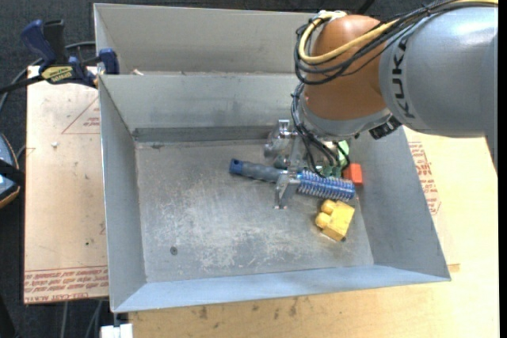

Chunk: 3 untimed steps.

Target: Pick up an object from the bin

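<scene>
One long-handled blue brush

A blue brush lies just beside a yellow block.

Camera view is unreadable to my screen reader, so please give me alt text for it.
The arm's pincer hangs low over a blue brush lying right of centre in the grey bin. A yellow block and a small orange piece lie beside the brush.
</scene>
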Available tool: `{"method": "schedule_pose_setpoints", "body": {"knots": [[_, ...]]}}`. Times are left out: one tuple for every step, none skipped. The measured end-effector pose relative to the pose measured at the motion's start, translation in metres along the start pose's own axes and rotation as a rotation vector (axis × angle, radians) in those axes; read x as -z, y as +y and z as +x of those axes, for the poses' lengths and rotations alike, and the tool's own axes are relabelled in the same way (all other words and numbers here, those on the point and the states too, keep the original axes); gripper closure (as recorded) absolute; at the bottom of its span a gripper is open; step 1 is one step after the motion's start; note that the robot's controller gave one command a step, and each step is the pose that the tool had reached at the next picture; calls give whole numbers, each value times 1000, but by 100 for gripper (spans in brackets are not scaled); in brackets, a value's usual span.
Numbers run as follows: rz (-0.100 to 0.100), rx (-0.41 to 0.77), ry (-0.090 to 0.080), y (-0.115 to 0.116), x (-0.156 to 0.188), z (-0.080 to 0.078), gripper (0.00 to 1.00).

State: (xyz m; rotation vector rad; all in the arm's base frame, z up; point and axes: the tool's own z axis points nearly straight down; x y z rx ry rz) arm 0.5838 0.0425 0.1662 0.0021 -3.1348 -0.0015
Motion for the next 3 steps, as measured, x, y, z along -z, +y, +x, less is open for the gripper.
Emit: {"method": "schedule_pose_setpoints", "body": {"knots": [[-1,67,-13,0,-89,-22,0],[-1,66,-14,0,-86,-22,100],[0,73,-18,9,76,-25,100]]}}
